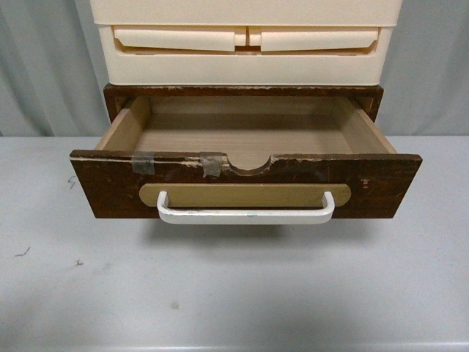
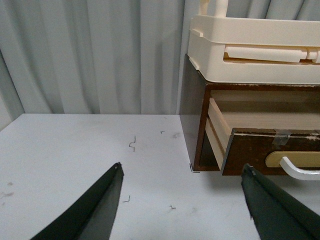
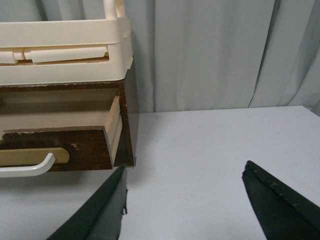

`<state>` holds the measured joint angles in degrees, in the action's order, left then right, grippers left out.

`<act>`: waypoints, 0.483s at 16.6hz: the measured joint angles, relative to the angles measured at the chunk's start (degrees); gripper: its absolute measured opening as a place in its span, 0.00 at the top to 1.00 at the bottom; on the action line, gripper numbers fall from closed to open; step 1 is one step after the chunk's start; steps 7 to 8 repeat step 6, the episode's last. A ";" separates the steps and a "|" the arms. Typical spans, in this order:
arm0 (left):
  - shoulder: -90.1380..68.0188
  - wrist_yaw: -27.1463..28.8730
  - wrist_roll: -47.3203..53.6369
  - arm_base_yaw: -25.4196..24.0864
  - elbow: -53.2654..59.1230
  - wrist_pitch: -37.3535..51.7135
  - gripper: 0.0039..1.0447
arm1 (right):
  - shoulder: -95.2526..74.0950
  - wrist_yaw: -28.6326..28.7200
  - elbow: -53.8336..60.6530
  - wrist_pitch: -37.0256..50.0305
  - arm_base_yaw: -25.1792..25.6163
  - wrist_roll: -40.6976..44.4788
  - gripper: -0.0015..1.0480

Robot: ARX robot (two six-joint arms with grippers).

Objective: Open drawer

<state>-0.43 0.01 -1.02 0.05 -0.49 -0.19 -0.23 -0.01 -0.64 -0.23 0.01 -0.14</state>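
Wide dark brown worn wooden drawer (image 1: pixel 245 183) with white bar handle (image 1: pixel 245 214) sits pulled well out at the desk's (image 1: pixel 234 293) far edge, under cream plastic drawers (image 1: pixel 245 44); looks done. Both arms' fingers (image 2: pixel 100 205) (image 3: pixel 280 200) spread wide, empty, held clear beside the cabinet.

Worn dark brown drawer (image 1: pixel 381 187) – pulled open, white bar handle, bare light-wood interior

— What blocks my way in?
— The drawer (image 1: pixel 245 183) juts out over the table (image 1: pixel 234 293); its white handle (image 1: pixel 245 215) sticks forward; cream plastic drawers (image 1: pixel 245 44) sit above it.
— Free room?
— I see bare tabletop in front and at both sides.
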 joint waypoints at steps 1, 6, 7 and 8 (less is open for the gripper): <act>0.00 0.00 0.00 0.00 0.00 0.00 0.14 | 0.00 0.00 0.00 0.00 0.00 0.00 0.17; 0.00 0.00 0.02 0.00 0.00 0.00 0.06 | 0.00 0.02 0.00 0.00 0.00 0.00 0.06; 0.00 0.00 0.02 0.00 0.00 0.00 0.06 | 0.00 0.02 0.00 0.00 0.00 0.00 0.06; 0.00 0.00 0.02 0.00 0.00 0.00 0.06 | 0.00 0.02 0.00 0.00 0.00 0.00 0.06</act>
